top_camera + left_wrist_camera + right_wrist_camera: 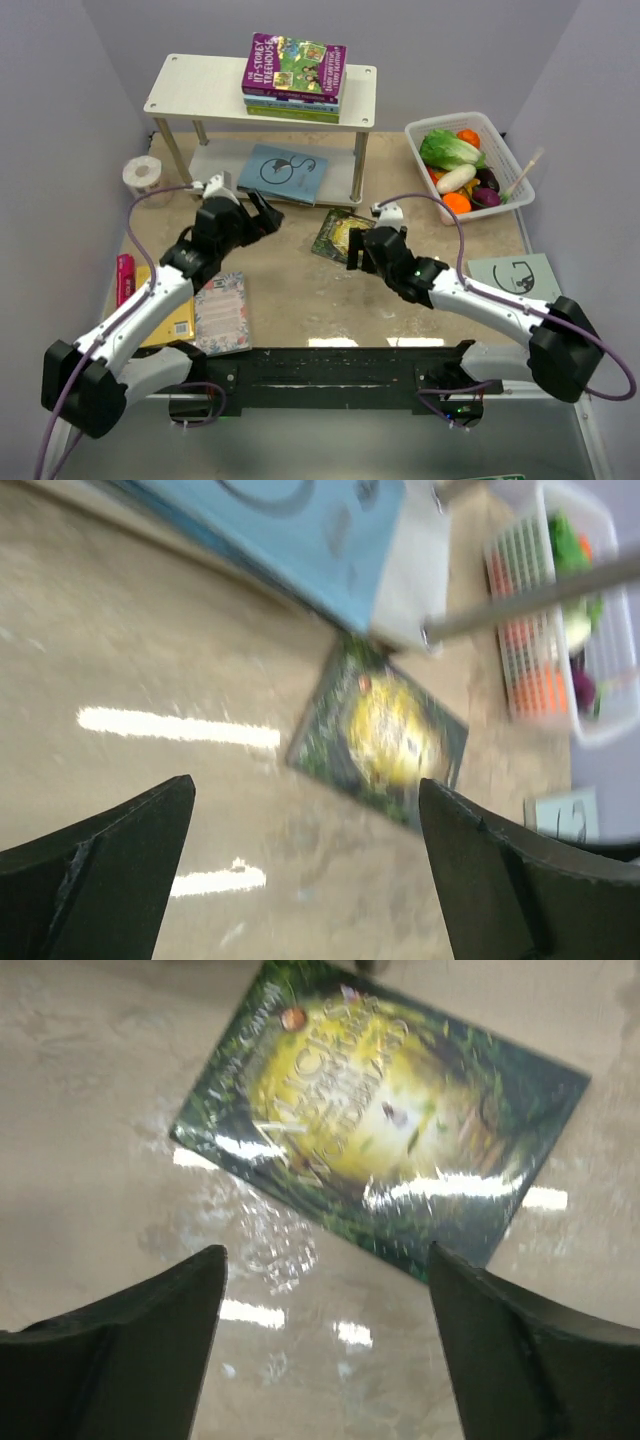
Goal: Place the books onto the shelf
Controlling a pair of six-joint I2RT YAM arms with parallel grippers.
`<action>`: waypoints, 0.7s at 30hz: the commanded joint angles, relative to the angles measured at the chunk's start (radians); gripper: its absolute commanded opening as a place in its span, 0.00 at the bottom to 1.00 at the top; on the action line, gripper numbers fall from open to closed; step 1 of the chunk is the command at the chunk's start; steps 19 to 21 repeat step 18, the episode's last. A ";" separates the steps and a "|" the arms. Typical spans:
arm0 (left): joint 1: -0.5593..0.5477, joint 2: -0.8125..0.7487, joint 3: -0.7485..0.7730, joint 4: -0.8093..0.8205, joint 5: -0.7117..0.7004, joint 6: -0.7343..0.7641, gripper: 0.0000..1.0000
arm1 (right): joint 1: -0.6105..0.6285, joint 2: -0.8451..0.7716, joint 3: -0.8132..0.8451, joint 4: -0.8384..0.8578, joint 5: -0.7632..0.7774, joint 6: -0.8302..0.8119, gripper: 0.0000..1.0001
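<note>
The left fingers point(110, 870) and right fingers point(140, 1340) gape wide, holding nothing. The green book point(385, 1130) lies flat on the worktop point(300, 300) beside the shelf point(200, 90). Being thin, it likely needs one finger slid under an edge.

purple book point(293, 66): top of the stack on the shelf point(190, 90), upper middle of the top view; white capitals read "STOREY TREEHOUSE", and the number before them looks like 117 but is not certain.
dark green book point(380, 1130): upper half of the right wrist view; yellow title lettering, too blurred to read.
light-blue book point(283, 172): centre of the top view; a dark curled sign, no legible words.
grey-green book point(513, 275): right side of the top view; a similar dark sign, unreadable.
</note>
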 commanded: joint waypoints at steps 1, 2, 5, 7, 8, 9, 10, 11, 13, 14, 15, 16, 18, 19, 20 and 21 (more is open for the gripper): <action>-0.115 -0.153 -0.176 -0.081 -0.134 0.056 1.00 | 0.021 -0.141 -0.128 0.053 0.106 0.002 0.99; -0.118 -0.217 -0.208 -0.066 -0.118 0.061 1.00 | 0.021 -0.171 -0.146 0.051 0.118 0.013 0.99; -0.118 -0.333 -0.305 -0.057 -0.090 0.071 1.00 | 0.021 -0.277 -0.211 0.059 0.115 0.038 0.99; -0.118 -0.380 -0.347 -0.049 -0.079 0.073 1.00 | 0.021 -0.331 -0.237 0.054 0.103 0.044 0.99; -0.119 -0.387 -0.353 -0.045 -0.082 0.073 1.00 | 0.021 -0.343 -0.242 0.047 0.101 0.041 0.99; -0.118 -0.387 -0.351 -0.045 -0.085 0.076 1.00 | 0.021 -0.358 -0.246 0.028 0.104 0.039 0.99; -0.119 -0.372 -0.345 -0.051 -0.082 0.079 1.00 | 0.021 -0.362 -0.248 0.018 0.110 0.041 0.99; -0.119 -0.362 -0.329 -0.054 -0.079 0.087 1.00 | 0.021 -0.362 -0.249 0.007 0.115 0.042 0.99; -0.119 -0.324 -0.312 -0.064 -0.081 0.087 1.00 | 0.021 -0.351 -0.243 -0.005 0.112 0.045 0.99; -0.119 -0.312 -0.302 -0.064 -0.082 0.091 1.00 | 0.021 -0.348 -0.233 -0.022 0.112 0.050 0.99; -0.118 -0.298 -0.298 -0.064 -0.087 0.096 1.00 | 0.021 -0.343 -0.226 -0.028 0.107 0.045 0.99; -0.118 -0.270 -0.292 -0.078 -0.094 0.096 1.00 | 0.021 -0.334 -0.222 -0.036 0.103 0.044 0.99; -0.118 -0.232 -0.281 -0.090 -0.104 0.090 1.00 | 0.021 -0.331 -0.211 -0.048 0.089 0.035 0.99; -0.118 -0.232 -0.281 -0.090 -0.104 0.090 1.00 | 0.021 -0.331 -0.211 -0.048 0.089 0.035 0.99; -0.118 -0.232 -0.281 -0.090 -0.104 0.090 1.00 | 0.021 -0.331 -0.211 -0.048 0.089 0.035 0.99; -0.118 -0.232 -0.281 -0.090 -0.104 0.090 1.00 | 0.021 -0.331 -0.211 -0.048 0.089 0.035 0.99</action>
